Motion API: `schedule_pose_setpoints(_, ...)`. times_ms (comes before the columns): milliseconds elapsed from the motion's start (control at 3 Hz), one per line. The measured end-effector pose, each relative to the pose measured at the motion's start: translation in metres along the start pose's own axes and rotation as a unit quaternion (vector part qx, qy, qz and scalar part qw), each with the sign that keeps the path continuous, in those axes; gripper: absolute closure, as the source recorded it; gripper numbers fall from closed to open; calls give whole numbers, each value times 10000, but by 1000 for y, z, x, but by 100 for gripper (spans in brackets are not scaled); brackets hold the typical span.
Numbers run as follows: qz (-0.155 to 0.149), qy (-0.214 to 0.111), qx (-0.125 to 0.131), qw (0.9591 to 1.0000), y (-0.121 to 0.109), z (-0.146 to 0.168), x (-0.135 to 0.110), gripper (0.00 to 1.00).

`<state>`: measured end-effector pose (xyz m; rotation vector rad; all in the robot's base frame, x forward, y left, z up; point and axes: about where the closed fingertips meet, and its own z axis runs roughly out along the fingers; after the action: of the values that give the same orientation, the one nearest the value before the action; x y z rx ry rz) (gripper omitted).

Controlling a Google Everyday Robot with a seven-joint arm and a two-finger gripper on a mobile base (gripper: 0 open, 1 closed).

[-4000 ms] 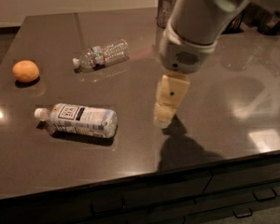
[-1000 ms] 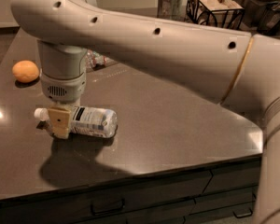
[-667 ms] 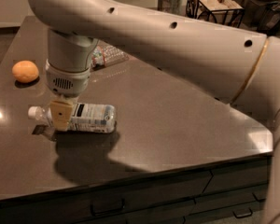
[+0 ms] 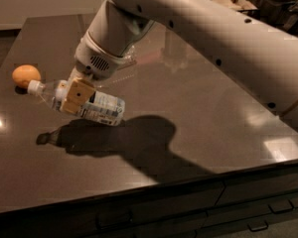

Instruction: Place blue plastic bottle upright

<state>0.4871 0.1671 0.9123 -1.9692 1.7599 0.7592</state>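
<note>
Nearest you: dark drawers (image 4: 248, 207) under the front edge of the glossy brown tabletop (image 4: 213, 133). Just behind the edge, a broad shadow (image 4: 119, 138) lies on the surface.

Above the shadow, left of centre: the blue plastic bottle (image 4: 105, 107), pinched across its body by the gripper (image 4: 73, 96). One tan finger pad (image 4: 77, 92) shows on the side facing you, pressed flat on the bottle; the other is hidden behind it. The jaws are closed on the bottle, nearer its neck than its base.

Key relation: the bottle's long axis runs nearly level, left to right, with the white cap (image 4: 35, 87) at the left and slightly higher, and the base at the right and slightly lower. The shadow sits apart from the bottle, so you can judge that it hangs clear of the tabletop rather than resting on it. To stand it up, expect to need a wrist turn that swings the cap upward until the base faces the table.

Bottle appearance: clear bluish plastic with a wide white label (image 4: 100, 104) carrying dark print; no dents are visible.

Further back: an orange (image 4: 26, 75) sits on the tabletop just beyond the cap, close but not touching. The white arm (image 4: 203, 29) sweeps in from the upper right. Give the orange room when you set the bottle down.
</note>
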Motion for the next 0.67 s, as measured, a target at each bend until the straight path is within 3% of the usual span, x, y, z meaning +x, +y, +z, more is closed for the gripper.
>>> schedule_pose_setpoints(333,-208,-1100,-17,9937,-12,-28,-11,100)
schedule_pose_setpoints(667,-291,-2027,113,9787,-21,-57,-17,100)
